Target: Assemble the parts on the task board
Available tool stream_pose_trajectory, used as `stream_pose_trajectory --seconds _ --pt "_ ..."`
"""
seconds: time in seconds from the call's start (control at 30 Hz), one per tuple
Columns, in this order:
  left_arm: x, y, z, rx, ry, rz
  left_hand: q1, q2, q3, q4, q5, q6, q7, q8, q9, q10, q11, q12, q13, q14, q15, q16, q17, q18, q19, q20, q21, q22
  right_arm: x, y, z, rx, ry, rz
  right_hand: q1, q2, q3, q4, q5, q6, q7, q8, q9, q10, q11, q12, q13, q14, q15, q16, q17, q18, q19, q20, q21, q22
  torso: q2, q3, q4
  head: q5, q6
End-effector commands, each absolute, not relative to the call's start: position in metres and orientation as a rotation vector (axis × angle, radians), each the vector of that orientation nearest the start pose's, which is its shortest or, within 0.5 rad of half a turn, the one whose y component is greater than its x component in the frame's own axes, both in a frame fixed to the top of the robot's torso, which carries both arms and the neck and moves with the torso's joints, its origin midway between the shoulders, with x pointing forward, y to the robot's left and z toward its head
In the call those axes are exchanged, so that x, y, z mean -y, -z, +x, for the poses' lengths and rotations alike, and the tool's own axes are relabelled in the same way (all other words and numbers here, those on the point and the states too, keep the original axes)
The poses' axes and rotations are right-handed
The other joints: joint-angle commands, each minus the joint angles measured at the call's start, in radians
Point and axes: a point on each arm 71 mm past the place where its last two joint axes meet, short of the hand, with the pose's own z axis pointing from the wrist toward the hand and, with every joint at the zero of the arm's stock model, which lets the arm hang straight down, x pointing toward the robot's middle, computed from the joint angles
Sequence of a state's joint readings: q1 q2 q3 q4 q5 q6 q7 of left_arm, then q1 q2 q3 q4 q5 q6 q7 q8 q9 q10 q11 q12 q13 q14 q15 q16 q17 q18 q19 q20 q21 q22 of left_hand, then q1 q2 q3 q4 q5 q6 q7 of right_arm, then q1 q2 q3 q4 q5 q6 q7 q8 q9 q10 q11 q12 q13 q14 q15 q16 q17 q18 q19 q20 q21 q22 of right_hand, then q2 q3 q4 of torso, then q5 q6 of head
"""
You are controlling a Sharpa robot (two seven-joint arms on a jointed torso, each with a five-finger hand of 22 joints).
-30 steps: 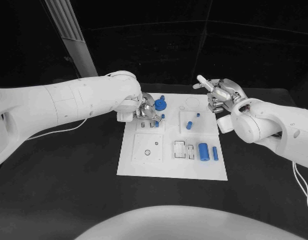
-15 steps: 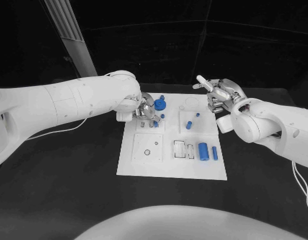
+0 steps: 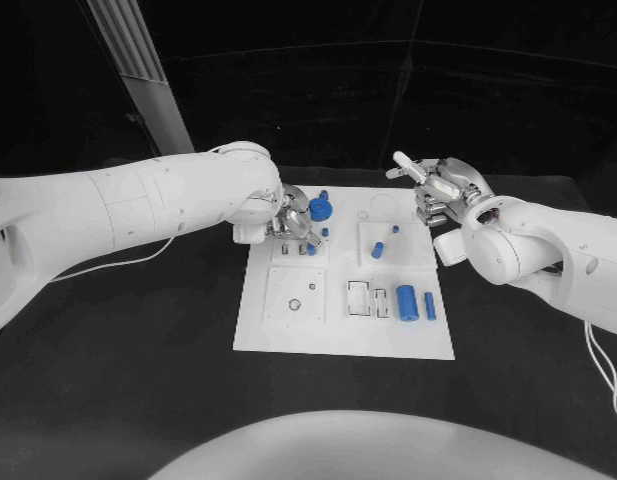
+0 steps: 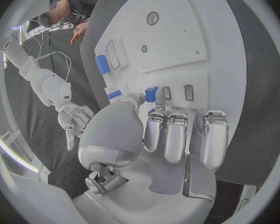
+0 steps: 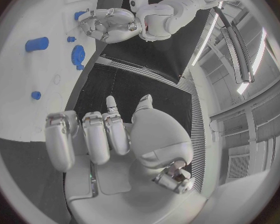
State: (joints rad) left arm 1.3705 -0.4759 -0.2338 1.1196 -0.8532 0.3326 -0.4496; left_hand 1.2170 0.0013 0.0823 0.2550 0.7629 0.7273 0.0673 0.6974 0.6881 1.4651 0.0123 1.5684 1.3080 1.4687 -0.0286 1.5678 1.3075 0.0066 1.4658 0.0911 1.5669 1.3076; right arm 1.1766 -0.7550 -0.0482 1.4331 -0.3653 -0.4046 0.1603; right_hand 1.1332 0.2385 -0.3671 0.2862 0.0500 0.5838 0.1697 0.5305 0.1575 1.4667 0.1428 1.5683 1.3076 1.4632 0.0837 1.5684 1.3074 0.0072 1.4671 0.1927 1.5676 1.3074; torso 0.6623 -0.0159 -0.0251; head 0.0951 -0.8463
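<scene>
1. left hand (image 3: 287, 222) sits over the far-left corner of the task board (image 3: 340, 340); fingers curl down round a small blue part (image 3: 313, 248); the left wrist view shows thumb and a fingertip (image 4: 159, 97) closing on a blue piece (image 4: 151, 93) just left of two small slots; judged a pinch, though the contact itself is partly hidden
2. just right of that hand the blue gear (image 3: 320, 209) stands on the board, touching or nearly touching the fingers; cannot tell which
3. mid-board: a short blue peg (image 3: 379, 250) lies tilted, long axis running roughly near-to-far; a smaller blue stud (image 3: 395, 229) lies just beyond it
4. near-right area: a blue cylinder (image 3: 409, 301) and a thin blue pin (image 3: 431, 306) lie side by side, both long axes near-to-far, beside the rectangular slots
5. right hand (image 3: 438, 190) hovers off the far-right corner of the board, holding nothing; fingers loosely spread, one pointing up and away
6. key relation: the pinched part lies right under the left fingers, slots just to the left of it; left hand is far nearer than right; likely next step is seating that part, needs a small downward alignment; risk is a tilt at the slot mouth
</scene>
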Motion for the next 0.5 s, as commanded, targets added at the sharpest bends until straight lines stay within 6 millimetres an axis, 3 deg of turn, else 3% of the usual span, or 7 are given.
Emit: stream_pose_trajectory --seconds 0.03,0.5 --pt "-0.1422 0.2244 0.5378 -2.509 0.457 -0.089 0.007 -0.008 0.009 -0.003 -0.007 0.006 -0.002 -0.006 0.003 0.106 -0.006 0.002 0.263 0.102 -0.007 0.003 0.263 -0.007 0.105 -0.007 0.004 0.263 0.1912 0.2055 0.5009 -1.637 -1.227 0.873 0.009 0.001 0.008 0.001 0.006 0.002 0.042 0.004 -0.002 0.104 -0.005 0.003 0.263 0.108 -0.006 0.002 0.263 -0.007 0.104 -0.007 0.003 0.263 0.000 -0.0004 0.0005 0.001 -0.001" --pt "-0.1434 0.2242 0.5383 -2.503 0.462 -0.093 0.011 -0.015 0.019 -0.003 -0.012 0.009 -0.002 -0.009 0.008 0.106 -0.006 0.002 0.263 0.102 -0.008 0.003 0.263 -0.007 0.105 -0.008 0.004 0.263 0.1916 0.2066 0.5009 -1.645 -1.219 0.872 0.011 0.002 0.009 0.000 0.007 0.002 0.042 0.004 -0.003 0.104 -0.005 0.003 0.263 0.108 -0.006 0.002 0.263 -0.007 0.104 -0.007 0.003 0.263 0.000 0.0001 0.0004 0.003 -0.003"
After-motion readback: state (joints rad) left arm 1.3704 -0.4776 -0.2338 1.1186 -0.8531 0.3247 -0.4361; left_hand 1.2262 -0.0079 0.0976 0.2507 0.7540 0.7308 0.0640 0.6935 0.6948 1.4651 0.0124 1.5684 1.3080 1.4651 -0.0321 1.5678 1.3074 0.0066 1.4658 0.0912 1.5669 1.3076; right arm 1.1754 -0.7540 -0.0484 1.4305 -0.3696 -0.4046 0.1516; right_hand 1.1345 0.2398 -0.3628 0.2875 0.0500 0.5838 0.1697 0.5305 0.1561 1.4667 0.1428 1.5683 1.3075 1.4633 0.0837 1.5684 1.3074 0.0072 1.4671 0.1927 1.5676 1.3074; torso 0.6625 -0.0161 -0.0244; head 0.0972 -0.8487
